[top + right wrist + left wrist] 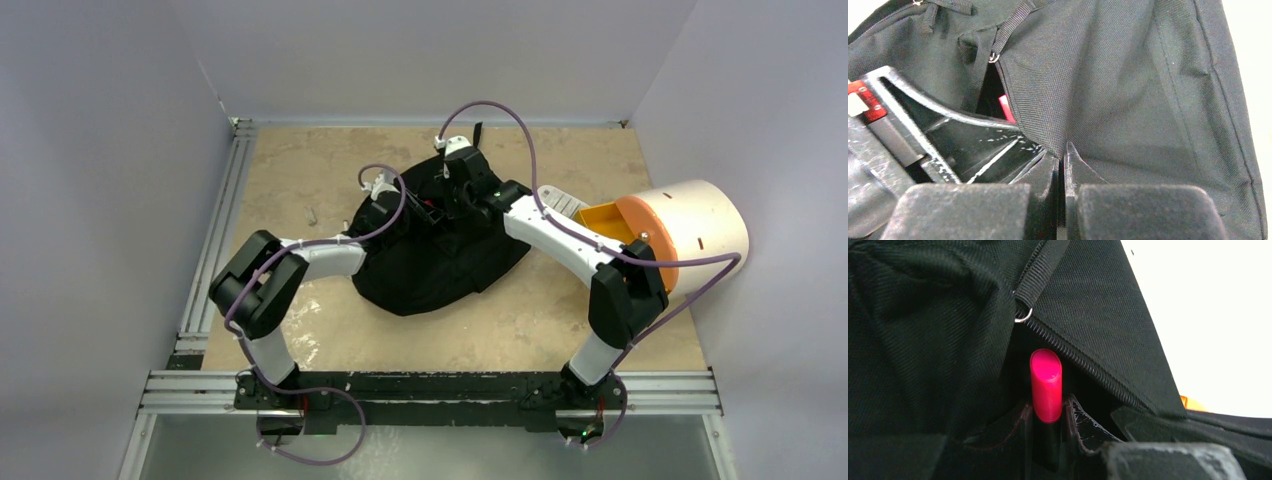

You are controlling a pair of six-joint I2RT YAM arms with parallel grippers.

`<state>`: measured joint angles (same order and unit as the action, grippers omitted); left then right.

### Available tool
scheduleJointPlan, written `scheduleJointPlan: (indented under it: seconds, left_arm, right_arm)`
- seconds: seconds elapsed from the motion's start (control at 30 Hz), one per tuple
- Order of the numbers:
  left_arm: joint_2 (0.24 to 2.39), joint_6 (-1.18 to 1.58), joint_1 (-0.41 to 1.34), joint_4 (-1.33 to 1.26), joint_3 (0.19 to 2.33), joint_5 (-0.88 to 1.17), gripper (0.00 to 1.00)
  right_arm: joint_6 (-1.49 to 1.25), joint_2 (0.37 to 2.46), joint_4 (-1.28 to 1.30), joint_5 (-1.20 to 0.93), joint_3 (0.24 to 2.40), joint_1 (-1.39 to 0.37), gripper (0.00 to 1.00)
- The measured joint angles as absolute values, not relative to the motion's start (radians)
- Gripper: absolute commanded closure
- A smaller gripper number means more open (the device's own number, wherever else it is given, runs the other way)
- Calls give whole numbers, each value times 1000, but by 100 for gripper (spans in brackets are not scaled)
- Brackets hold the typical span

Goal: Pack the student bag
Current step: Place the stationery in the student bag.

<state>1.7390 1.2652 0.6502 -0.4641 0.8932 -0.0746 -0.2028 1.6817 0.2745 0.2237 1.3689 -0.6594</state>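
Observation:
The black student bag lies in the middle of the table. My left gripper is shut on a pink cylinder-shaped marker and holds it at the bag's zipper opening. My right gripper is shut on the black fabric flap at the edge of the same opening and holds it up. In the right wrist view the pink marker shows in the gap, beside my left gripper's fingers. In the top view both grippers, the left and the right, meet over the bag's upper part.
A cream-and-orange cylinder lies on its side at the right edge, with an orange tray part toward the bag. A pale flat object lies between them. A small metal piece lies left of the bag.

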Motion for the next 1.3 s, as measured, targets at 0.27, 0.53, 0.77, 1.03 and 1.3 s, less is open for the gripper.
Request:
scheduleJointPlan:
  seconds: [0.27,0.53,0.77,1.03,1.3]
  left_arm:
    - [1806,1238,650,-436,1003,-33,59]
    - [1793,1184,649,-298,1028,-22,35]
    - [1669,1158,649,-175,999,-31,35]
    - [1501,1112,650,-8,997,-44,38]
    - [1236,1010,650,175,883,-72,38]
  right_arm:
    - [-215,1682,273,208,1369,-654,100]
    - [-224,1670,257,209,1359,-651,100]
    - [-225,1661,237,209,1338,-650,100]
    - [-229,1649,216,210,1301,-649,100]
    - [-278,1620,170,231,1243,-646,100]
